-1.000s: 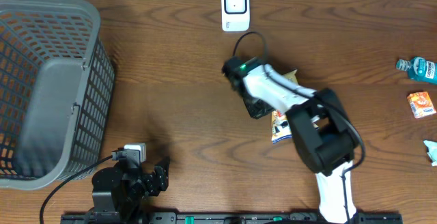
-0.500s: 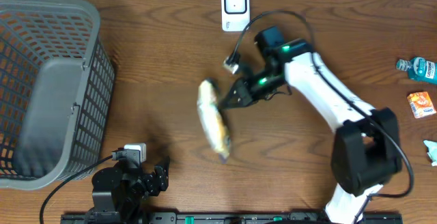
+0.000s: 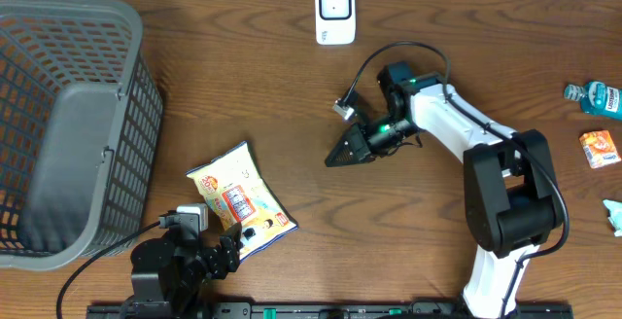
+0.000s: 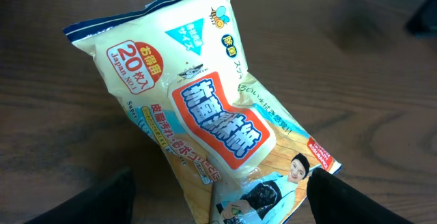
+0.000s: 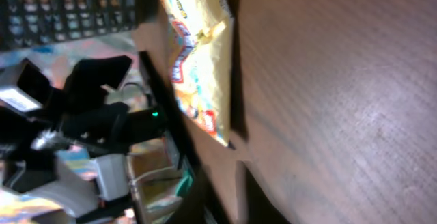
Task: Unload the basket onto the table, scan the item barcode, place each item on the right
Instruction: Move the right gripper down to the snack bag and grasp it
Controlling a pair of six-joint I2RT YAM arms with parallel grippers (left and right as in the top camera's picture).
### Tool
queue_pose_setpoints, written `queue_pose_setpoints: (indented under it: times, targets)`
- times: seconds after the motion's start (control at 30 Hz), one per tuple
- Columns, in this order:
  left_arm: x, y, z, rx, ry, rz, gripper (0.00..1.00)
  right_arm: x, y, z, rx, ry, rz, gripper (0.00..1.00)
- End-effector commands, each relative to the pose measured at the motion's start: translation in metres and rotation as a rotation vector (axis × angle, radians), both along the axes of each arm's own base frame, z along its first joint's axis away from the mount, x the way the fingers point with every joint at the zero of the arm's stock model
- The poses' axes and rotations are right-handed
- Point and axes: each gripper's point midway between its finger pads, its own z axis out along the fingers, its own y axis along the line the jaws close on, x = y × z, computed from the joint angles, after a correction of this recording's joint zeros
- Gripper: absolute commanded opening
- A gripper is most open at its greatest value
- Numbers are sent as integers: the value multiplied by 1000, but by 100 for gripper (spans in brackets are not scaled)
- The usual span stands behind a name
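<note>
Yellow packet (image 3: 240,200) flat on wooden table (image 3: 292,95), unheld.
My left gripper (image 3: 224,244) stands spread beside it; my right gripper (image 3: 342,153) is apart, jaws nearly closed.

Overhead, I get even, fairly bright light from above. The basket (image 3: 68,124) throws only a soft shadow rightward onto the table (image 3: 243,86). In my left wrist view the pack of wipes is sharp, with pale glare on its film, and the left fingers (image 4: 95,203) are dark, unfocused blurs. My right wrist view is smeared, with white sheen on the wood at right and a hard shadow beside the pack.
</note>
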Motion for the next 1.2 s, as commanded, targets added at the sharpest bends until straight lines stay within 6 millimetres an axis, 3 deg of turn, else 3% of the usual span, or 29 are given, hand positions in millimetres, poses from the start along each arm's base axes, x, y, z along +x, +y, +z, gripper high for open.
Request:
queue_pose_setpoints:
  times: [0.0, 0.03, 0.07, 0.13, 0.33, 0.47, 0.67, 0.8, 0.97, 1.0, 1.03, 1.07, 1.1, 1.13, 1.17]
  targets:
    - [-3, -2, -1, -12, 11, -4, 80, 4, 16, 7, 5, -90, 34, 66]
    - [-3, -2, -1, -12, 10, -4, 80, 4, 22, 7, 14, -113, 48, 81]
    - [-3, -2, -1, -12, 10, -5, 80, 4, 26, 5, 14, -132, 61, 89]
    - [-3, -2, -1, -12, 10, -5, 80, -4, 42, 1, 24, -157, 105, 99]
    - [-3, -2, -1, -12, 10, -5, 80, -23, 87, -27, 41, -157, 179, 99]
    - [-3, -2, -1, -12, 10, -5, 81, -38, 104, -52, 14, -92, 195, 99]
    - [-3, -2, -1, -12, 10, -4, 80, -74, 120, -85, -55, 0, 251, 99]
    - [-3, -2, -1, -12, 10, -5, 80, -73, 115, -124, -262, 15, 171, 99]
    - [-3, -2, -1, -12, 10, -4, 81, -67, 117, -146, -332, 77, 105, 98]
    - [-3, -2, -1, -12, 10, -4, 80, -65, 116, -152, -361, 92, 80, 94]
    - [-3, -2, -1, -12, 10, -4, 81, -63, 114, -159, -395, 106, 54, 83]
    - [-3, -2, -1, -12, 10, -4, 80, -62, 111, -165, -426, 122, 32, 59]
    - [-3, -2, -1, -12, 10, -4, 80, -62, 111, -168, -440, 134, 21, 43]
    - [-3, -2, -1, -12, 10, -4, 81, -63, 110, -171, -446, 143, 18, 13]
    - [-3, -2, -1, -12, 10, -4, 80, -63, 110, -173, -452, 153, 11, 1]
